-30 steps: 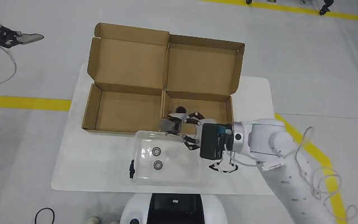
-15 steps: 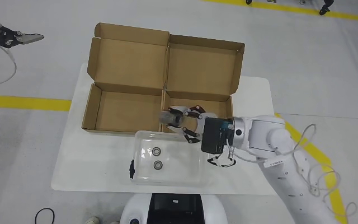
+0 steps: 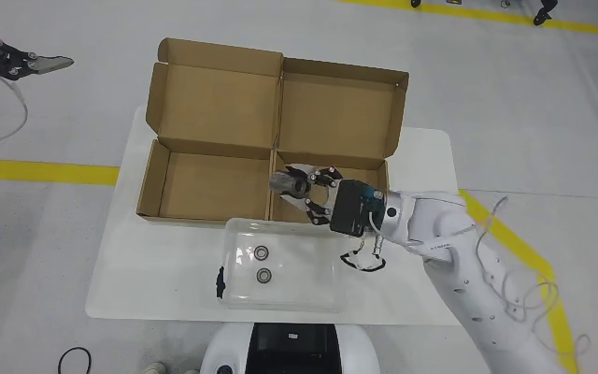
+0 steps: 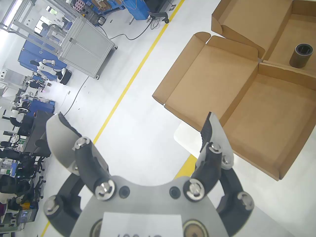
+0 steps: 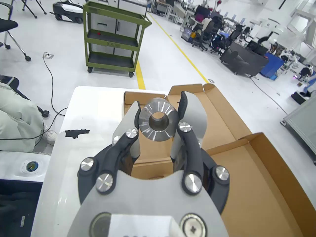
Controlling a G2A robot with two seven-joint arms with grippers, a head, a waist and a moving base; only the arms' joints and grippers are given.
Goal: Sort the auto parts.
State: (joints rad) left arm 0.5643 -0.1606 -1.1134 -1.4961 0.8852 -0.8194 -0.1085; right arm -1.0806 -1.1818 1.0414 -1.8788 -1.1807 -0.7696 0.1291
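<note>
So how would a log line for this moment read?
right fingers: shut on shiny silver metal cylinder | position: above open brown cardboard box | left fingers: open, empty

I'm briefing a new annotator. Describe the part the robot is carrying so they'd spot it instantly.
On the white table sit two open cardboard boxes; the right pincer hangs over the one holding a dark cylinder. Clamped in it is a thick steel sleeve, shiny with a round bore, unlike that dark cylinder and the small rings in the clear tray.
</note>
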